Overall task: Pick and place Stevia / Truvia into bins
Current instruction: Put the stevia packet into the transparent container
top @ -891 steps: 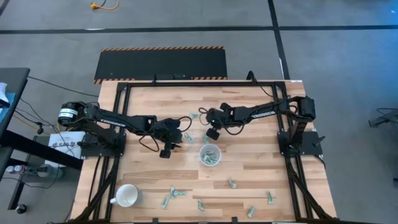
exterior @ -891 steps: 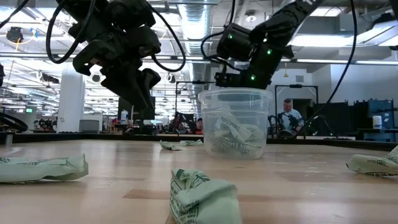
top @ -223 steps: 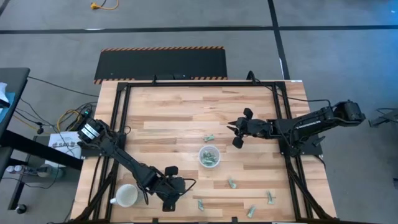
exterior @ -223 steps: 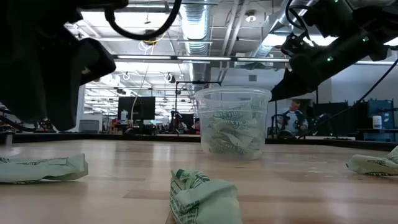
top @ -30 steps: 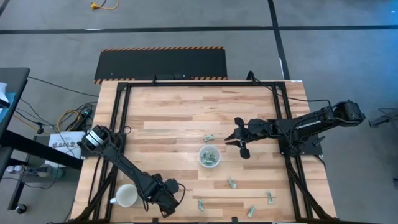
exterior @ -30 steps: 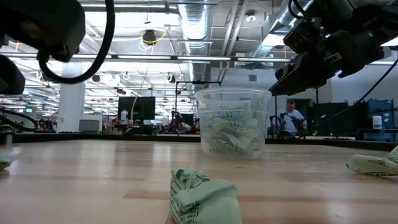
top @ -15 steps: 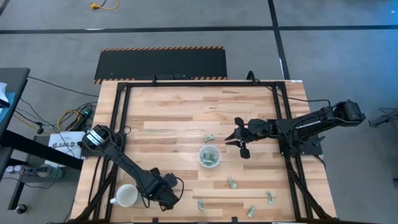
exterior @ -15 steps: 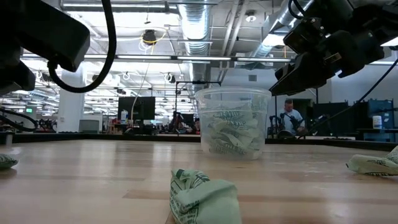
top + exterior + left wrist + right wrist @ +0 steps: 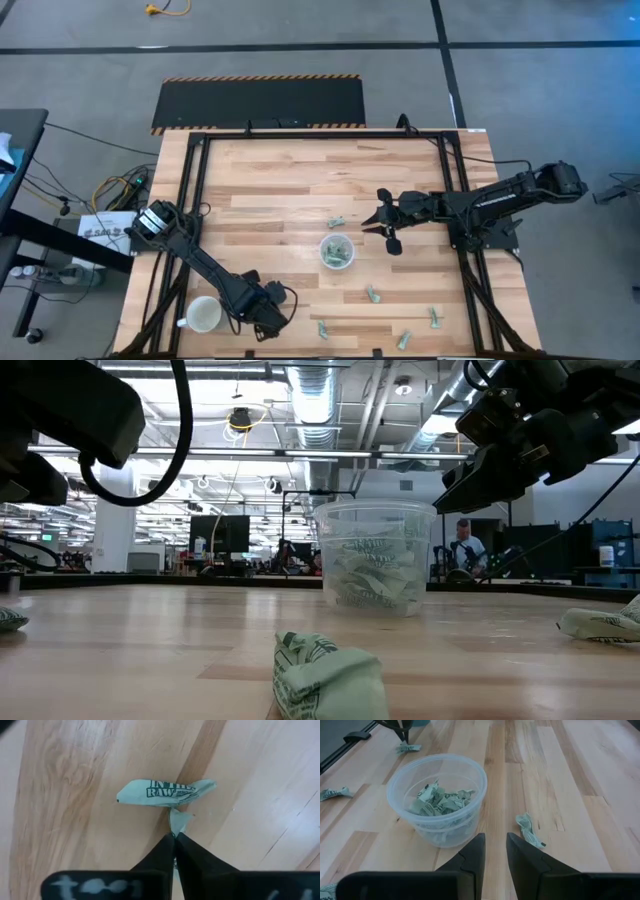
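Pale green Stevia sachets lie scattered flat on the wooden table, for instance one [image 9: 338, 222] beside the cup and others [image 9: 373, 295] [image 9: 323, 328] near the front. The clear plastic cup [image 9: 338, 250] [image 9: 437, 795] stands upright mid-table with several crumpled sachets inside. My left gripper [image 9: 270, 326] [image 9: 174, 836] hovers near the table's near-left area, shut on a green scrap, above a printed sachet [image 9: 165, 792] lying on the wood. My right gripper [image 9: 368, 226] [image 9: 495, 845] is open, held above the table just right of the cup, touching nothing. My left gripper pinches a small pale green piece of sachet paper [image 9: 179, 818] between its two fingertips, coming from above and pointing down. The piece sticks out just past the tips. Whether it is joined to the printed sachet lying just beyond it, I cannot tell.
A white handled mug [image 9: 204, 315] stands at the near-left corner, close to my left arm. More sachets lie near the front right [image 9: 434, 317] [image 9: 404, 340] and one right of the cup [image 9: 530, 830]. Black frame rails run along the table's sides. A person shows far behind [image 9: 468, 540].
My left gripper has moved well toward the near edge and closed. In the low view, only the end of a sachet is still in sight at the picture's left edge, on the table.
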Controlling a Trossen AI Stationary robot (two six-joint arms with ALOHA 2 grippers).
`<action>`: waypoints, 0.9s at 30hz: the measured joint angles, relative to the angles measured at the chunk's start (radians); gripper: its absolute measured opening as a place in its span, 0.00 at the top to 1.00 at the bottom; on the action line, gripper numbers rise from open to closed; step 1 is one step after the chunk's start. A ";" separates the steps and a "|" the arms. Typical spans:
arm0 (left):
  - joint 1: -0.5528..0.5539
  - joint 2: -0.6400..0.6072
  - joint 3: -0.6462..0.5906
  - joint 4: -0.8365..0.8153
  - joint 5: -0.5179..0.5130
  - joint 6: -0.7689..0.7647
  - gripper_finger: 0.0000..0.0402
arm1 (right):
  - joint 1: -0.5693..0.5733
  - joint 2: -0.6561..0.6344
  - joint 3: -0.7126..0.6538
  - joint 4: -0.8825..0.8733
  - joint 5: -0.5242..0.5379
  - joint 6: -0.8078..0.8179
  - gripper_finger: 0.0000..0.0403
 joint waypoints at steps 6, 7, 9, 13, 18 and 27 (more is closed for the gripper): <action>0.000 0.000 0.075 -0.084 -0.003 0.004 1.00 | 0.000 0.000 0.000 0.000 0.000 0.000 0.82; 0.000 0.000 0.096 -0.116 -0.010 0.004 1.00 | 0.000 0.000 0.000 0.000 0.000 0.000 0.82; 0.000 0.000 0.139 -0.188 -0.036 0.014 1.00 | 0.000 0.000 0.000 0.000 0.000 0.000 0.82; 0.000 0.000 0.222 -0.347 -0.140 0.055 1.00 | 0.000 0.000 0.000 0.000 0.000 0.000 0.82; 0.000 -0.002 0.306 -0.428 -0.351 0.205 1.00 | 0.000 0.000 0.000 0.000 0.000 0.000 0.82; 0.000 -0.002 0.342 -0.346 -0.562 0.559 1.00 | 0.000 0.000 0.000 0.000 0.000 0.003 0.82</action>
